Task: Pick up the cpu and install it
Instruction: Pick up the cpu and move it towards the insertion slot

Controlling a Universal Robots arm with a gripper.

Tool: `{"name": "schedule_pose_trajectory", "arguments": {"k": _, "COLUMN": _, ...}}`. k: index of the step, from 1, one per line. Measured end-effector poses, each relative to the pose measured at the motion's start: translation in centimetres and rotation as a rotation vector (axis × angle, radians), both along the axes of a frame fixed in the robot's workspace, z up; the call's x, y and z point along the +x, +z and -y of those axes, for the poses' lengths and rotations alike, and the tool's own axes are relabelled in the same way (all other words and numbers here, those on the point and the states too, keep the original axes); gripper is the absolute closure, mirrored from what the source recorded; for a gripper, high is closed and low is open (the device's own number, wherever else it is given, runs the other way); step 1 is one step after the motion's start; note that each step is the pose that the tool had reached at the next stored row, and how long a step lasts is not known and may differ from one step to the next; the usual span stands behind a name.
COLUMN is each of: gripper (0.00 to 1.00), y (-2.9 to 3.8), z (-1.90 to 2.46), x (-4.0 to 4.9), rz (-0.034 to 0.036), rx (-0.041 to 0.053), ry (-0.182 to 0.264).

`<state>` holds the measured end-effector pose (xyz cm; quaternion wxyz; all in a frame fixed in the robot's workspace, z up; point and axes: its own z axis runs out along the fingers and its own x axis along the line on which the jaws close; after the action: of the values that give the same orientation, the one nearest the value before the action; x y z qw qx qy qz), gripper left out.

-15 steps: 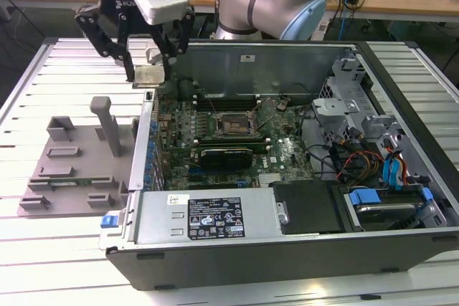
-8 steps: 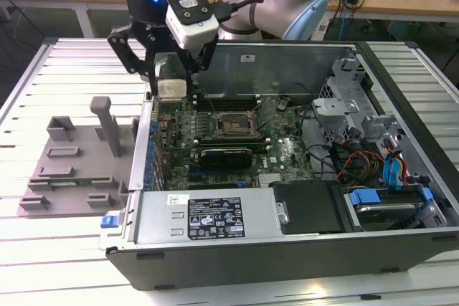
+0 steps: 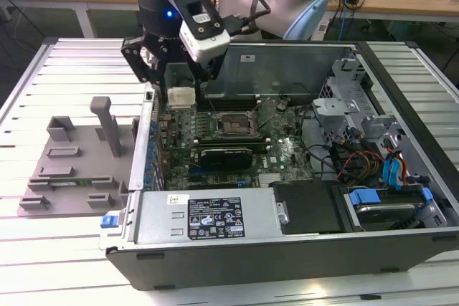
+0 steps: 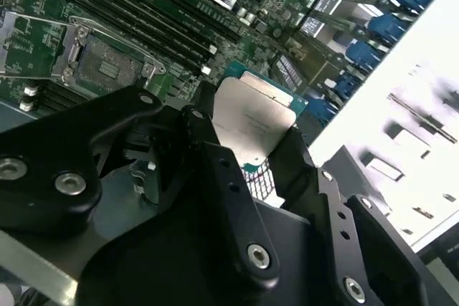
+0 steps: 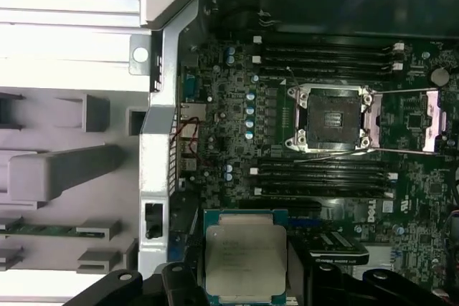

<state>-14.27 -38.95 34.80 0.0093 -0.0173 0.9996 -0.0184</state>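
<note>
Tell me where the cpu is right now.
The cpu sits clamped in the gripper above the motherboard, to the exterior view's left of the open socket, near the case wall.

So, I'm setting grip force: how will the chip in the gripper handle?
The chip looks flat and rigid, so probably stiff and light. Its smooth metal top may be slippery; the gripper pinches its edges. The thin green rim seems fragile.
</note>
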Motion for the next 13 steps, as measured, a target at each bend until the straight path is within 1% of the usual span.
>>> {"name": "schedule_pose_trajectory", "arguments": {"k": 4, "gripper": 0.45, "y": -0.73, "z": 0.00, "x": 0.55, "rz": 0.0001, "rx": 0.0001, "ry": 0.000}}
{"name": "schedule_pose_trajectory", "arguments": {"k": 6, "gripper": 0.45, "y": -1.23, "z": 0.00, "x": 0.88, "rz": 0.0000, "rx": 0.0000, "ry": 0.000}}
{"name": "schedule_pose_trajectory", "arguments": {"k": 7, "gripper": 0.45, "y": -1.59, "z": 0.00, "x": 1.08, "rz": 0.0000, "rx": 0.0001, "ry": 0.000}}
{"name": "schedule_pose_trajectory", "arguments": {"k": 12, "gripper": 0.45, "y": -2.43, "z": 0.00, "x": 1.47, "rz": 0.0001, "rx": 0.0001, "ry": 0.000}}
{"name": "schedule_pose_trajectory", "arguments": {"k": 13, "gripper": 0.45, "y": -2.75, "z": 0.00, "x": 1.61, "rz": 0.0000, "rx": 0.0000, "ry": 0.000}}
